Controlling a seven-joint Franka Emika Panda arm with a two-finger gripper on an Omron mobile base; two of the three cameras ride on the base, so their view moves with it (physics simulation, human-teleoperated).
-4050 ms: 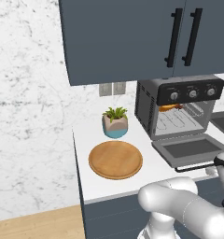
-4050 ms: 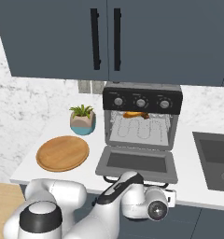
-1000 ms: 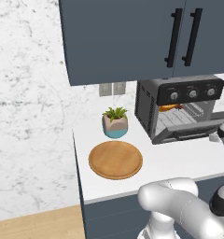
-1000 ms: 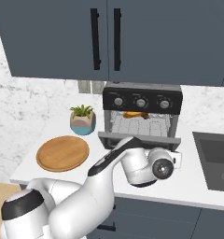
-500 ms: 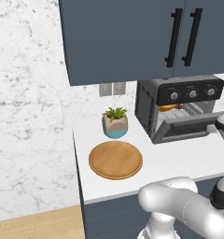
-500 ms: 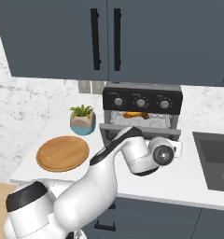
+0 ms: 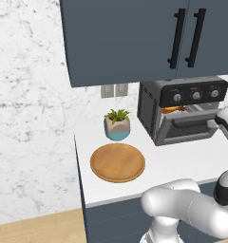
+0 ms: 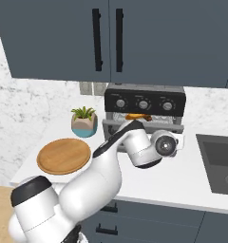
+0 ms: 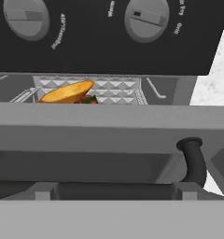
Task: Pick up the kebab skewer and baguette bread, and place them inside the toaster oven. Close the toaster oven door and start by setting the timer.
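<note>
The dark toaster oven (image 7: 182, 95) (image 8: 144, 102) stands at the back of the counter. Its door (image 7: 187, 126) (image 8: 170, 126) is tilted up, nearly shut, with a narrow gap left at the top. Through that gap the golden baguette bread (image 9: 67, 92) (image 8: 137, 116) lies on the wire rack. A red-brown bit of the kebab skewer (image 9: 89, 99) shows beside it. My gripper (image 7: 219, 124) (image 8: 170, 142) is right in front of the door, open and holding nothing. The door's black bar handle (image 9: 193, 158) is close before the hand. Three knobs (image 9: 146, 16) are above.
An empty round wooden plate (image 7: 117, 162) (image 8: 63, 155) lies left of the oven, with a small potted plant (image 7: 117, 124) (image 8: 84, 122) behind it. A sink (image 8: 220, 161) is at the right. Dark cabinet doors (image 8: 106, 38) hang above the oven.
The oven door has swung up from lying flat to nearly shut. My hand has risen with it, staying against its front. The jaws stayed open.
</note>
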